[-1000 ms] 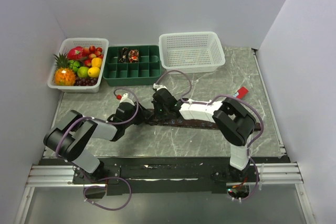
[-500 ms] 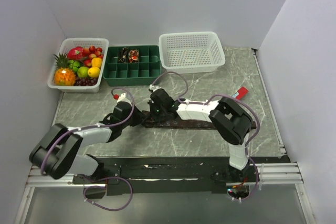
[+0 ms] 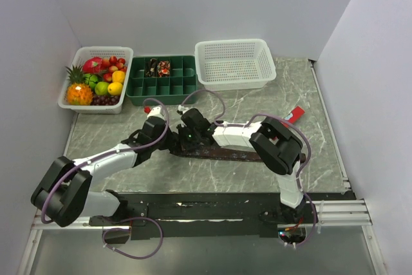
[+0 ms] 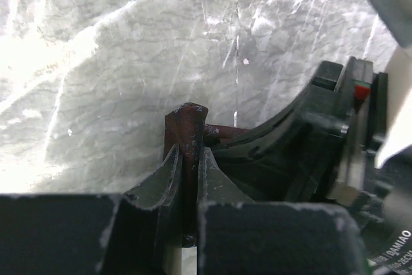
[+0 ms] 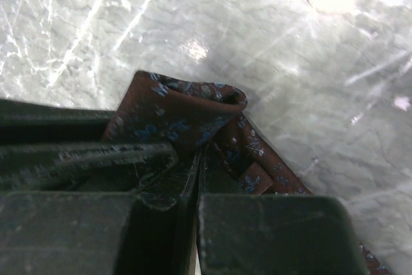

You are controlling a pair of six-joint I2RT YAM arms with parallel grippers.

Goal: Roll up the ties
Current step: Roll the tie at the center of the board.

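A dark brown patterned tie [image 3: 238, 152] lies across the middle of the table, its left end folded up where both grippers meet. My left gripper [image 3: 166, 140] is shut on that upright folded end; in the left wrist view the tie [image 4: 187, 120] stands pinched between the fingers of the gripper [image 4: 188, 156]. My right gripper [image 3: 188, 134] sits just to the right, touching the same end. Seen from the right wrist, its jaws [image 5: 198, 159] are shut, with a fold of the tie [image 5: 187, 107] wrapped over the tips. Two rolled ties [image 3: 158, 67] sit in the green tray.
A green compartment tray [image 3: 174, 87] stands at the back centre. Left of it is a white basket of fruit [image 3: 96, 80]. An empty white basket [image 3: 235, 62] is at the back right. A small red bar [image 3: 296, 113] lies on the table at the right.
My left gripper has closed on the tie's folded end and its arm has stretched forward. The right gripper has shifted slightly left and toward the front with the tie end.
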